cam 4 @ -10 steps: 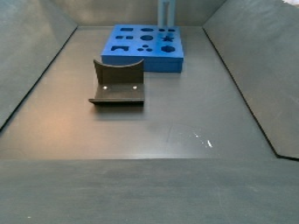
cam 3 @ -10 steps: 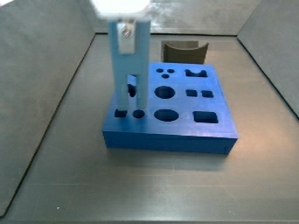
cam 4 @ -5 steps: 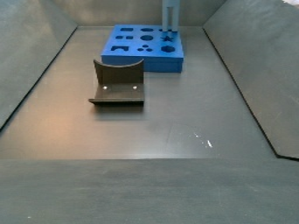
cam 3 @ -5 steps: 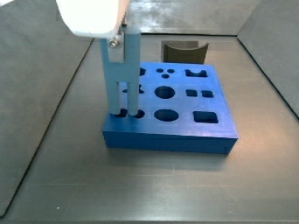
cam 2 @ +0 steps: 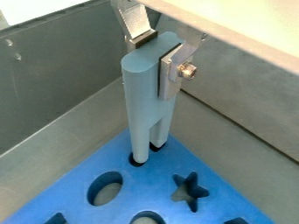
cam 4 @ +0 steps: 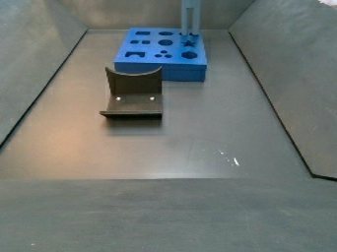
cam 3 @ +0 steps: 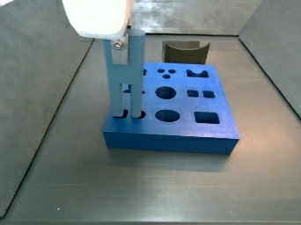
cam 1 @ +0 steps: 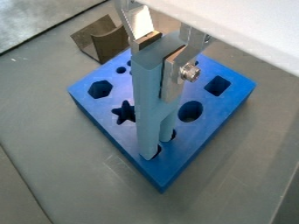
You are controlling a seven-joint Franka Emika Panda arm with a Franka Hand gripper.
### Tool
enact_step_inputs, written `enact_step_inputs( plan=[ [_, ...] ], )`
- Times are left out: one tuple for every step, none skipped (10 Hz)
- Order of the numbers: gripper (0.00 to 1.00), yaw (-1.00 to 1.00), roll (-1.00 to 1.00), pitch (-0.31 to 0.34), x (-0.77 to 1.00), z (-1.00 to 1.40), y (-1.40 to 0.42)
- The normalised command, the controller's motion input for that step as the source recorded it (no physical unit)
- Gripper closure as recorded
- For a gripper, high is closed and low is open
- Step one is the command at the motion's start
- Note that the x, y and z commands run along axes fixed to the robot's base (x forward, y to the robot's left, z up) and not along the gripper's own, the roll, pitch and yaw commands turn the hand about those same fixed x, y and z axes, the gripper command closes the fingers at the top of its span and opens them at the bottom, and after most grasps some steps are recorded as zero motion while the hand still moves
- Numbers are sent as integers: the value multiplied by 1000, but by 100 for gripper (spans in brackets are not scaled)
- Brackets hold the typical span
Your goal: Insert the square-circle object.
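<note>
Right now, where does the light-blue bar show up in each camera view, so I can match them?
Wrist view: light-blue bar upright at centre, gripper at its top.
Wrist view: bar at centre, prongs meeting the blue block.
Side view: bar at the block's near left corner.
Side view: bar far away, at the top edge.
Shared landmark: the blue block.

Even, soft overhead light, a small glare spot on the floor, faint shadows, all views slightly blurred.
</note>
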Motion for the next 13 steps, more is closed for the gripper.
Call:
enact_step_inputs(
  plan=[
    [100,-171,0,121,303,-277,-123],
    [100,-166,0,139,320,-326,-17],
    [100,-91,57,136,197,-340,0],
    [100,-11,76,99,54,-337,0],
    [100,0,17,27,0,-397,0],
    [100,54,-10,0,0,-414,0],
    [100,83,-106,-3,0,-417,0],
    [100,26,-137,0,0,-434,0],
    [100,14,-161,0,0,-423,0],
    [100,26,-140,0,0,-374,-54],
    [100,26,-134,-6,0,-403,-97],
    [100,0,-116,-6,0,-483,-114],
    [100,0,-114,-24,0,-509,-117]
  ],
)
